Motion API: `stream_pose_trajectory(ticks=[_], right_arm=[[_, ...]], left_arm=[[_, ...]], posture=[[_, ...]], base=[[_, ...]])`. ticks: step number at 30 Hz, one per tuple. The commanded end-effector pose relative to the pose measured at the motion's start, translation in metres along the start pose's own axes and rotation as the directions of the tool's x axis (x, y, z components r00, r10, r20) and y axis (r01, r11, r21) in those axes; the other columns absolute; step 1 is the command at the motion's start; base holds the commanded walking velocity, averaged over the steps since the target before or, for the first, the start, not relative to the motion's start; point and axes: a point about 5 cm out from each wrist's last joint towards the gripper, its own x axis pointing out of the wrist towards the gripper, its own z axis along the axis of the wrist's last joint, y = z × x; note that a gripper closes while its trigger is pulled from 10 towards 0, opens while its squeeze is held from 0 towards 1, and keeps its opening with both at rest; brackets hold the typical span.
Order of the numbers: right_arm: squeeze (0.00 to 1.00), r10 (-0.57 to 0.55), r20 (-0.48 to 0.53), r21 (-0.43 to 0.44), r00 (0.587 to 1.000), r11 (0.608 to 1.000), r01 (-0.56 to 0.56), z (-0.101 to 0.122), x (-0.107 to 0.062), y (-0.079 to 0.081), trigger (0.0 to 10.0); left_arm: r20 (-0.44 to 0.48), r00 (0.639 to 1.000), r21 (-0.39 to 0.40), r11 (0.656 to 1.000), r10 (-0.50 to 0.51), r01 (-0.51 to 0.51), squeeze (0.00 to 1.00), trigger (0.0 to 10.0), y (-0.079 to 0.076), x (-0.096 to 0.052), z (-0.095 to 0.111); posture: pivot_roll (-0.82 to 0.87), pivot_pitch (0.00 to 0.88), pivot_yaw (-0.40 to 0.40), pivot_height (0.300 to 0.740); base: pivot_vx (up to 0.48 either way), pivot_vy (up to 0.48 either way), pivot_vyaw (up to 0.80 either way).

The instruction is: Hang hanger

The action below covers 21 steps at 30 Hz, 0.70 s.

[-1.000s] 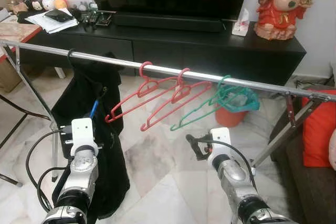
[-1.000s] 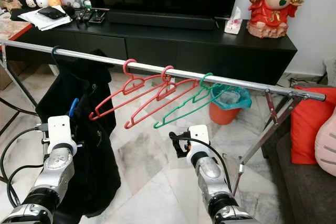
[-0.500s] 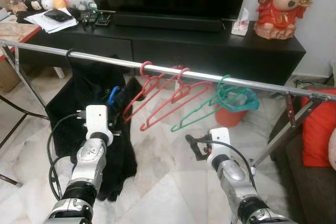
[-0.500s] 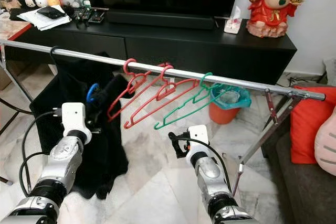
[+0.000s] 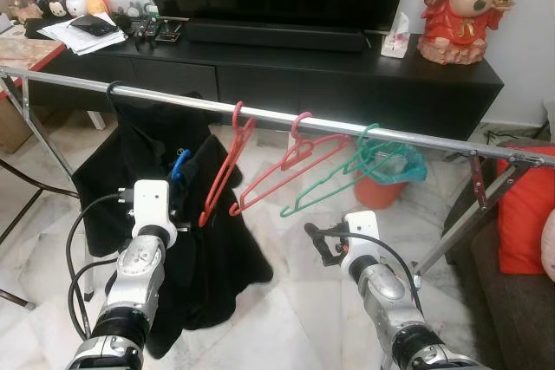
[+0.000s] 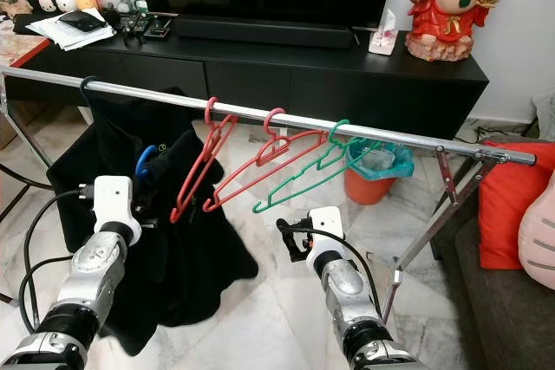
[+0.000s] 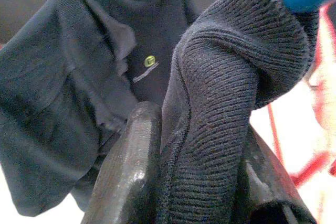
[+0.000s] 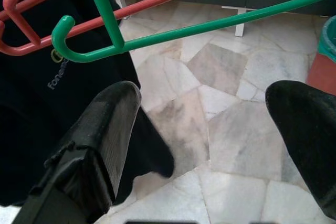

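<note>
Since a second ago the black garment (image 5: pixel 186 240) has swung toward frame centre with the left gripper (image 7: pixel 194 182), whose fingers (image 7: pixel 128 171) are clamped on a fold of its knit fabric, and the nearest red hanger (image 5: pixel 221 171) now hangs steeper. That garment sits on a blue hanger (image 5: pixel 179 164) not yet hooked on the silver rail (image 5: pixel 416 138), left-centre of frame. Along the rail hang a second red hanger (image 5: pixel 290 166) and a green hanger (image 5: pixel 334 184), below which the right gripper (image 8: pixel 210 129) hovers with fingers spread apart over marble floor (image 5: pixel 277 309).
</note>
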Motion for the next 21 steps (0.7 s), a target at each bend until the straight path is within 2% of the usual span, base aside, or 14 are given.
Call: stream_pose_trajectory(ticks=[1, 5, 8, 14, 21], right_arm=[[0.0, 0.001, -0.021, -0.004, 1.0, 1.0, -0.001, -0.003, -0.001, -0.001, 10.0], [0.0, 0.004, -0.022, -0.005, 1.0, 1.0, -0.005, -0.003, 0.0, 0.0, 10.0], [0.0, 0.007, -0.02, -0.006, 1.0, 1.0, -0.007, -0.002, 0.0, 0.0, 10.0], [0.0, -0.009, -0.015, -0.008, 1.0, 1.0, 0.009, -0.002, 0.0, 0.0, 10.0], [0.0, -0.027, -0.007, 0.003, 1.0, 1.0, 0.027, 0.0, 0.0, -0.002, 10.0]], left_arm=[[0.057, 0.998, 0.031, 0.999, 0.04, -0.042, 0.0, 10.0, 0.009, 0.002, 0.014], [0.052, 0.997, 0.043, 0.998, 0.052, -0.054, 0.0, 10.0, 0.011, 0.002, 0.012], [0.063, 0.998, 0.031, 0.999, 0.03, -0.032, 0.0, 10.0, 0.006, 0.003, 0.014], [0.065, 0.998, 0.031, 0.999, 0.01, -0.012, 0.0, 10.0, 0.0, 0.005, 0.016], [0.067, 0.998, 0.04, 0.999, 0.015, -0.018, 0.0, 10.0, 0.002, 0.005, 0.017]], posture=[[-0.05, 0.0, -0.015, 0.74], [-0.05, 0.0, -0.015, 0.74], [-0.05, 0.0, -0.015, 0.74], [-0.06, 0.0, -0.013, 0.74], [-0.06, 0.0, -0.013, 0.74]], base=[[0.0, 0.0, 0.0], [0.0, 0.0, 0.0], [0.0, 0.0, 0.0], [0.326, 0.0, 0.0], [0.363, 0.0, 0.0]])
